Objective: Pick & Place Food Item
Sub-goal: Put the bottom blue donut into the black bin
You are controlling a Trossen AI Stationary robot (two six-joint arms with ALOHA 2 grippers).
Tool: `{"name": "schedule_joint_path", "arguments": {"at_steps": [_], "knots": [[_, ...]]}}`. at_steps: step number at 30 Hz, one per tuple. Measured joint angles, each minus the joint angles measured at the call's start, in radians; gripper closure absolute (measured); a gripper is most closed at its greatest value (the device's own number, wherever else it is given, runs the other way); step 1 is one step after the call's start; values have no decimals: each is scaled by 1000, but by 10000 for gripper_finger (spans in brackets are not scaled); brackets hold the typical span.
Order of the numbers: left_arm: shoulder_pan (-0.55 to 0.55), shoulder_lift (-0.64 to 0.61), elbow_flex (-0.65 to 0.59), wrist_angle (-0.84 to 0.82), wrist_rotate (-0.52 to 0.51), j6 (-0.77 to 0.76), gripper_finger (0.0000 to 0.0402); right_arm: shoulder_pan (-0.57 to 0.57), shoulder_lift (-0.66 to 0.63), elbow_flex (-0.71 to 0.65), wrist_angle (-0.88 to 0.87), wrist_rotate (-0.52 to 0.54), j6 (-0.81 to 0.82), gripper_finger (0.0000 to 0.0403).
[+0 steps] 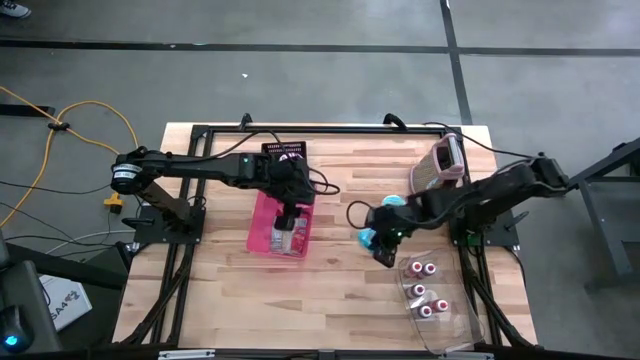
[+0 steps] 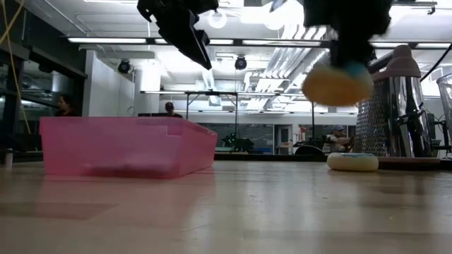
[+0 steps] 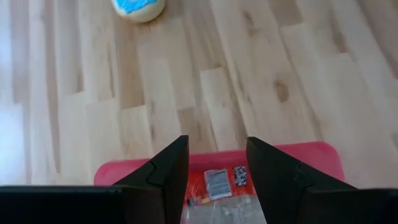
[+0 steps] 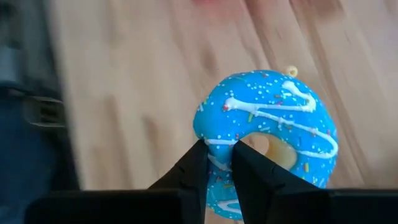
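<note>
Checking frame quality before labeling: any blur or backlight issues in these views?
Low view: ceiling lights backlight the left gripper into silhouette, and the held donut is soft. Right wrist view: donut sharp, table blurred. High and left wrist views: evenly lit.

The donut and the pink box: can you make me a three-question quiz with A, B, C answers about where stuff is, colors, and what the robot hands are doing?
1. Where is the left gripper?
A. Over the pink bin
B. Over the clear tray
C. Beside the metal grater

2. What colour is the icing on the donut in the right gripper?
A. Pink
B. Blue with white drizzle
C. Brown

3. What is the right gripper doing?
A. Hanging open and empty
B. Lying flat on the table
C. Pinching the donut and holding it off the table

Answers:
1 A, the high view shows the left arm reaching over the bin.
2 B, the right wrist view shows blue icing with white lines and sprinkles.
3 C, its fingers pinch the donut's ring, and the low view shows the donut in the air above the tabletop.
</note>
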Motion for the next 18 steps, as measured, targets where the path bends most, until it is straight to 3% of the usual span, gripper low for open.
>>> {"name": "schedule_joint_path", "arguments": {"at_steps": [8,18], "knots": [[-18,0,0,91,96,105,247,0,-97,3,277,-142,-57,348],[-78,0,0,258,162,269,247,0,-120,0,403,-251,-79,348]]}}
